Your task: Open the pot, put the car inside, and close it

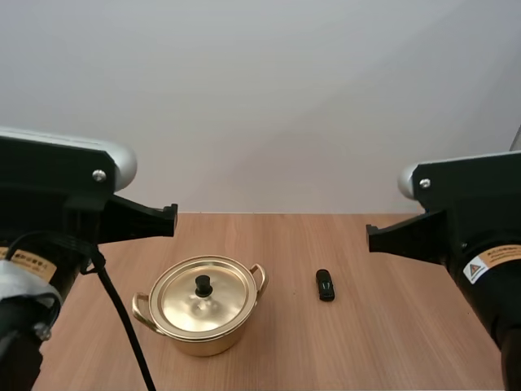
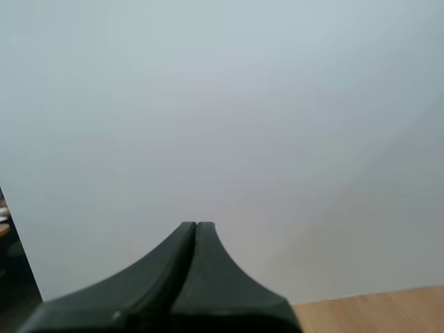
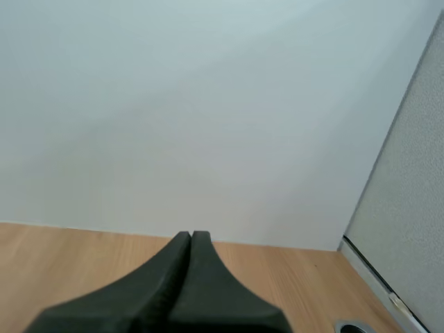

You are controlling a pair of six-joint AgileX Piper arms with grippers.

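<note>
Plainly, left pincer (image 2: 196, 227) and right pincer (image 3: 191, 236) are both clenched on nothing.
Pot (image 1: 203, 342), lid (image 1: 183, 305) on, stands on the table (image 1: 391, 342); the car (image 1: 326, 285) lies at the pot's 3 o'clock, near but apart.

A light brown wooden table (image 1: 391, 326) meets a plain white wall (image 1: 277, 98) along the table's far edge. A grey speckled panel (image 3: 409, 208) rises at the table's side, beside the wall, and a small round metal ring (image 3: 355, 326) sits in the tabletop near that panel.
</note>
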